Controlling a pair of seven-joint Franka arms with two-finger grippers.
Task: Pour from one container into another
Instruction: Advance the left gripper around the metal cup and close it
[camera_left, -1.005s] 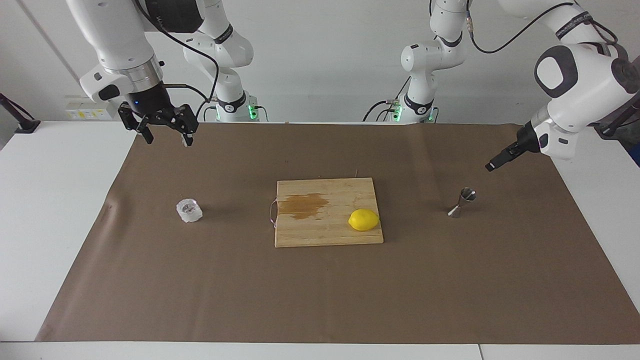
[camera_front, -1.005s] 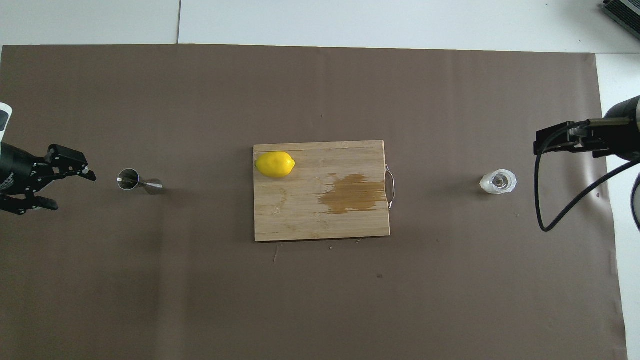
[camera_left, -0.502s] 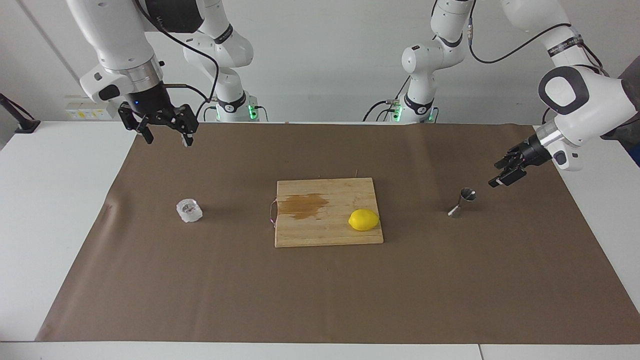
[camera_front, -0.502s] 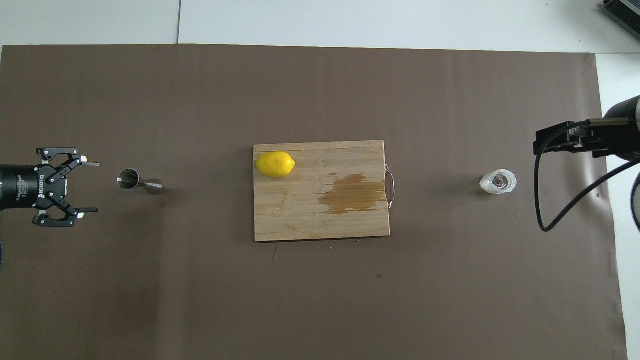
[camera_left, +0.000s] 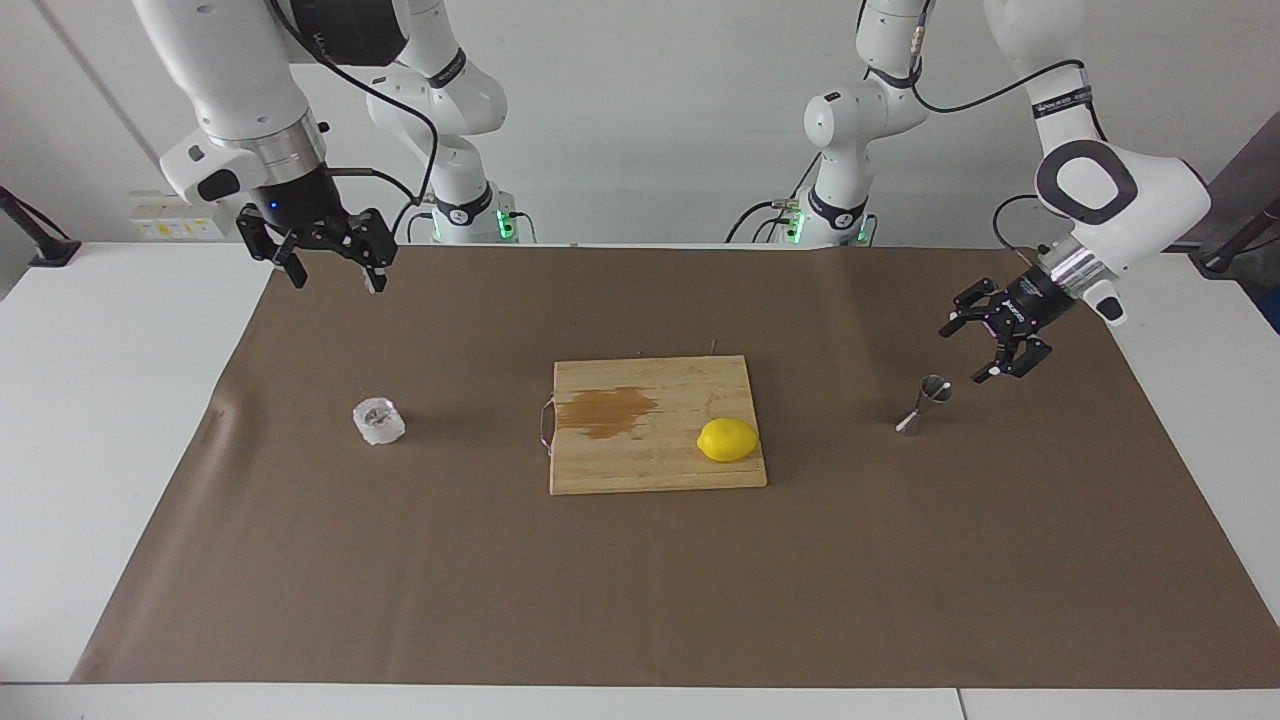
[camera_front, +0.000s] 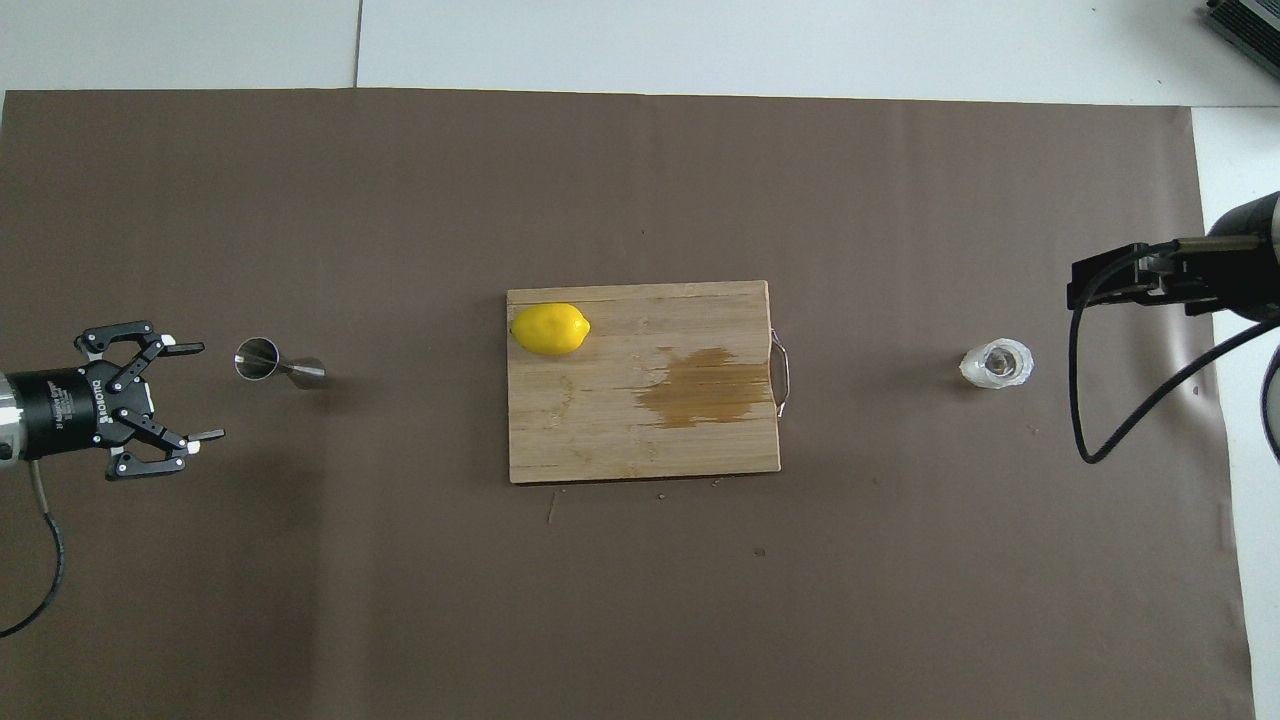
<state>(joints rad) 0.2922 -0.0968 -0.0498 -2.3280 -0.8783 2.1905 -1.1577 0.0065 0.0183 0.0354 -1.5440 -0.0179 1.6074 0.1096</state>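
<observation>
The clear faceted glass cup (camera_left: 378, 420) stands on the brown mat toward the right arm's end; it also shows in the overhead view (camera_front: 997, 365). The silver jigger (camera_left: 925, 405) stands on the mat toward the left arm's end, and shows in the overhead view (camera_front: 275, 365) too. My left gripper (camera_left: 960, 355) is open and empty, low over the mat just beside the jigger, fingers pointing toward it, not touching; it shows in the overhead view (camera_front: 205, 392). My right gripper (camera_left: 335, 285) is open and empty, raised over the mat's edge near the robots; the arm waits.
A wooden cutting board (camera_left: 600, 460) lies mid-table with a wet brown stain (camera_left: 605, 410) and a yellow lemon (camera_left: 727, 440) on it. The brown mat (camera_left: 640, 600) covers most of the white table.
My left gripper has come down and in toward the jigger, turning so its open fingers face it. The right arm, cup, jigger and lemon have not moved.
</observation>
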